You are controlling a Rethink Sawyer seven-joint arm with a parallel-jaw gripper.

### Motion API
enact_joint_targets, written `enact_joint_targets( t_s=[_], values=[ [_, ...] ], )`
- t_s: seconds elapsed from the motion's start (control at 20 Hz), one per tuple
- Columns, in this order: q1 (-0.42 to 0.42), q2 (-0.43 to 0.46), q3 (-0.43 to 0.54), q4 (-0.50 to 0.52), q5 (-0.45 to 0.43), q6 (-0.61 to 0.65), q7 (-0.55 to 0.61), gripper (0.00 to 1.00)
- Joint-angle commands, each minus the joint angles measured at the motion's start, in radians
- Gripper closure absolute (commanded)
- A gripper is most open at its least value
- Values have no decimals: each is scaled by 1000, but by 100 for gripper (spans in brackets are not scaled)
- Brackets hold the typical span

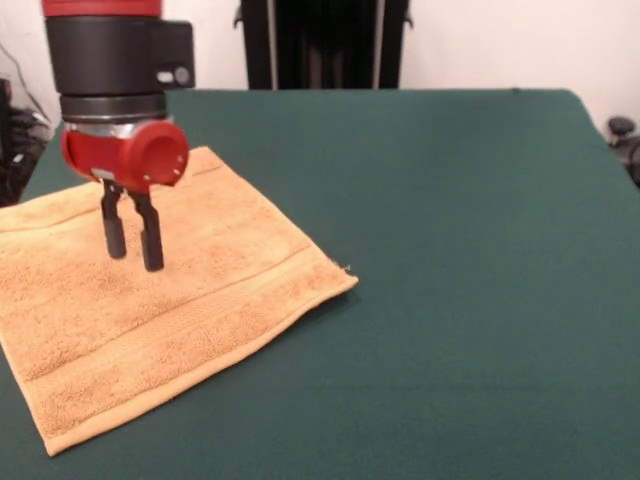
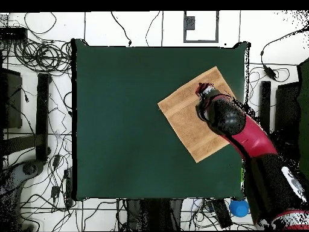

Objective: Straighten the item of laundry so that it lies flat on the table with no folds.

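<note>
The item of laundry (image 1: 170, 310) is a golden-tan towel spread out on the left part of the green table (image 1: 480, 250), with a woven band near its front edge and one corner pointing right. My gripper (image 1: 132, 248) hangs over the towel's front half. Its two black fingers (image 1: 151, 245) point down, a small gap apart, with nothing between them. I cannot tell if the tips touch the cloth. From overhead the towel (image 2: 184, 118) lies as a tilted square at the right of the table (image 2: 133, 121), and the arm and gripper (image 2: 204, 95) cover its right side.
The towel's left corner runs off the picture's left edge in the front view. Cables and dark stands (image 2: 42, 103) ring the table on the floor. A blue object (image 2: 239, 208) lies by the table's corner near the arm's base.
</note>
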Motion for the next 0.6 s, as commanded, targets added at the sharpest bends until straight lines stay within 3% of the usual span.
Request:
enact_joint_targets(
  t_s=[0.05,0.35,0.6],
  values=[
    [31,17,78,157,133,181,261,0],
    [149,10,-60,96,139,344,254,0],
    [169,19,-62,124,160,296,262,0]
  ],
)
